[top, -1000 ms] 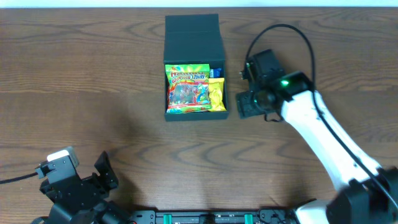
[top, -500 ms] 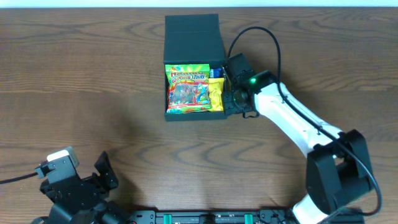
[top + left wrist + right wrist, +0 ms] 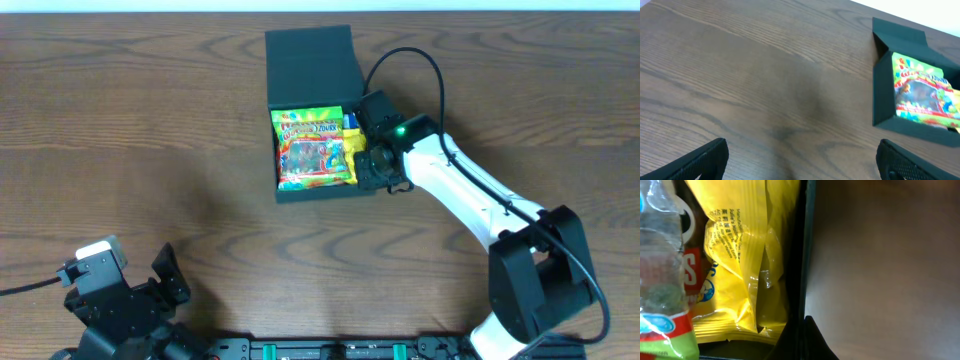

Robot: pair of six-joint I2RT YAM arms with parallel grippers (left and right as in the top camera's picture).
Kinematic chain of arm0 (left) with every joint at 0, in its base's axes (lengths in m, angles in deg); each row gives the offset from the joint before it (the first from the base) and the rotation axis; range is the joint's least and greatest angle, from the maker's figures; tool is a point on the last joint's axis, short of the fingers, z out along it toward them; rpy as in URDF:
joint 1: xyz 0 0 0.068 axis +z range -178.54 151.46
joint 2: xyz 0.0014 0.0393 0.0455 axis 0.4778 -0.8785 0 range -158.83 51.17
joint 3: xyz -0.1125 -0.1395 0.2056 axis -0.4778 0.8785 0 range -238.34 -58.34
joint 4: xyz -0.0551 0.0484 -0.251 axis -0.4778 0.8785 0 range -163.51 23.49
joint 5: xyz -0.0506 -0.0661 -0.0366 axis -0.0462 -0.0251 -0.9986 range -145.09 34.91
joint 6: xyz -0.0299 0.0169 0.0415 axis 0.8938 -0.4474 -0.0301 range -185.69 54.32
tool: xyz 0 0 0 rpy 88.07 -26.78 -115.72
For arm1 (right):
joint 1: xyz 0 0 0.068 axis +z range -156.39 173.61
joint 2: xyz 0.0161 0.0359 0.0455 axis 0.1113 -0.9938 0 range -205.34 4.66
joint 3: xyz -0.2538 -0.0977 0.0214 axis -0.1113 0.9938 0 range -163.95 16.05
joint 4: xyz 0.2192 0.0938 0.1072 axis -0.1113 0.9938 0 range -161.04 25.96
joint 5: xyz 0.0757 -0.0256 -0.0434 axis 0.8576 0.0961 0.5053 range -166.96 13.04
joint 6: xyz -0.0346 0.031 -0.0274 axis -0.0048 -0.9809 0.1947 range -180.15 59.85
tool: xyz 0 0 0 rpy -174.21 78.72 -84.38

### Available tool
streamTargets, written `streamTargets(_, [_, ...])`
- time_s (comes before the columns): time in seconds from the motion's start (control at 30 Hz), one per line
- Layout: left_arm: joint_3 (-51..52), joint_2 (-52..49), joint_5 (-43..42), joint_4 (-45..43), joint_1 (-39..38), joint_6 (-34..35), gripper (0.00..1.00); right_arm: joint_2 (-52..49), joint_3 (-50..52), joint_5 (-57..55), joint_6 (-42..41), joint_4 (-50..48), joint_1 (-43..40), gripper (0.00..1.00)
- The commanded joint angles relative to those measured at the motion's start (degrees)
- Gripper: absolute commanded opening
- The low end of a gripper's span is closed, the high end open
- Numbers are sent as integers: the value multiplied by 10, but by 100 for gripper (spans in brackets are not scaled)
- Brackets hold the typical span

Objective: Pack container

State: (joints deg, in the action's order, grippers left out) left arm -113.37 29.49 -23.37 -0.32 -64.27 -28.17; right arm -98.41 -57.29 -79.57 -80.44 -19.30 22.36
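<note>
The container point(image 3: 310, 60) sits far-centre on the worktop point(image 3: 150, 120), long axis running away from the robot, its right wall seemingly against the right gripper point(image 3: 370, 165), whose fingers' spread I cannot tell; the left gripper point(image 3: 801, 152), fingers wide apart, is well off.

Colourful packet point(image 3: 313, 150) lettering blurred, unreadable; yellow packet point(image 3: 740, 255) fine print illegible.

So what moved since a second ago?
The right pincer swung left to the right wall of the container, which slid and twisted slightly. The snack packets stayed inside, and the left pincer stayed put.
</note>
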Motion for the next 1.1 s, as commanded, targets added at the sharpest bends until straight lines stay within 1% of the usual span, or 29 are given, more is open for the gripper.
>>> streamTargets(0.0, [1, 2, 8, 1, 1, 4, 95, -9, 17, -6, -17, 45, 17, 1])
streamTargets(0.1, [1, 2, 8, 1, 1, 4, 95, -4, 27, -5, -52, 61, 35, 1])
streamTargets(0.23, [1, 2, 8, 1, 1, 4, 95, 22, 68, -1, -101, 49, 71, 1])
streamTargets(0.4, [1, 2, 8, 1, 1, 4, 95, 83, 136, 20, -139, 15, 116, 2])
streamTargets(0.67, [1, 2, 8, 1, 1, 4, 95, 170, 227, 20, -216, 23, 189, 2])
streamTargets(0.77, [1, 2, 8, 1, 1, 4, 95, 177, 248, 20, -241, 22, 200, 1])
streamTargets(0.87, [1, 2, 8, 1, 1, 4, 95, 177, 251, 20, -243, 15, 200, 2])
streamTargets(0.9, [1, 2, 8, 1, 1, 4, 95, 179, 251, 20, -243, 10, 200, 11])
streamTargets(0.93, [1, 2, 8, 1, 1, 4, 95, 181, 251, 20, -243, 4, 200, 23])
streamTargets(0.97, [1, 2, 8, 1, 1, 4, 95, 185, 250, 20, -242, 0, 200, 26])
streamTargets(1.03, [1, 2, 8, 1, 1, 4, 95, 198, 247, 20, -242, 2, 199, 28])
streamTargets(1.07, [1, 2, 8, 1, 1, 4, 95, 206, 246, 20, -242, 5, 199, 31])
